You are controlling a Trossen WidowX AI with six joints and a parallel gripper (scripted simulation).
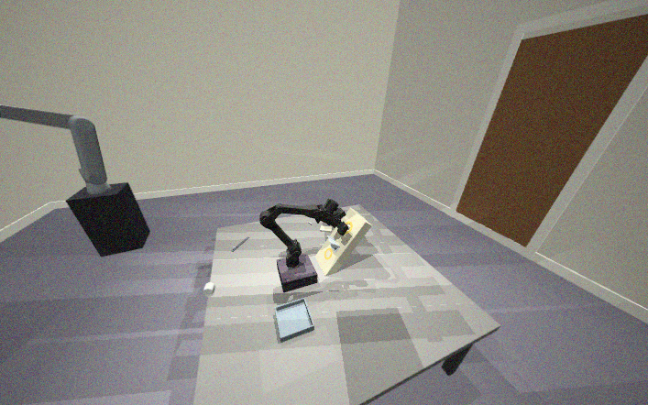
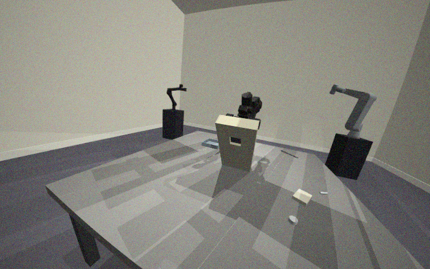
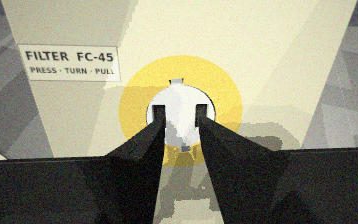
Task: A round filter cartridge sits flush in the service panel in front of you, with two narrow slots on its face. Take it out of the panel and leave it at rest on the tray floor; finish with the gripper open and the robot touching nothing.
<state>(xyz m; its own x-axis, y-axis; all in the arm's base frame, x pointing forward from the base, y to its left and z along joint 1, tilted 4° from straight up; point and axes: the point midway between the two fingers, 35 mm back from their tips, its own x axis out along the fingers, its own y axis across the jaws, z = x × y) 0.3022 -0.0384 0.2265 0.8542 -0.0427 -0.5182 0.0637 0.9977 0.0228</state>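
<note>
The service panel (image 1: 340,255) (image 2: 239,155) (image 3: 260,40) leans on the table. The round white filter cartridge (image 3: 181,97) sits in it, inside a yellow ring, with a dark slot at its left and right; small grey notches show above and below it. My gripper (image 3: 181,123) is at the panel's upper part, partly open with nothing between its fingers. Each fingertip is at one slot; whether the tips are inside the slots I cannot tell. In the exterior view the fingertips are hidden behind the panel. The blue tray (image 1: 293,320) (image 2: 210,143) stands empty beside my base.
A second yellow ring (image 1: 327,253) is lower on the panel. A label (image 3: 70,63) is left of the cartridge. A thin dark rod (image 1: 240,244) (image 2: 289,154), a pale block (image 2: 301,196) and a white disc (image 2: 293,219) lie on the table. A white object (image 1: 208,288) is at the left edge.
</note>
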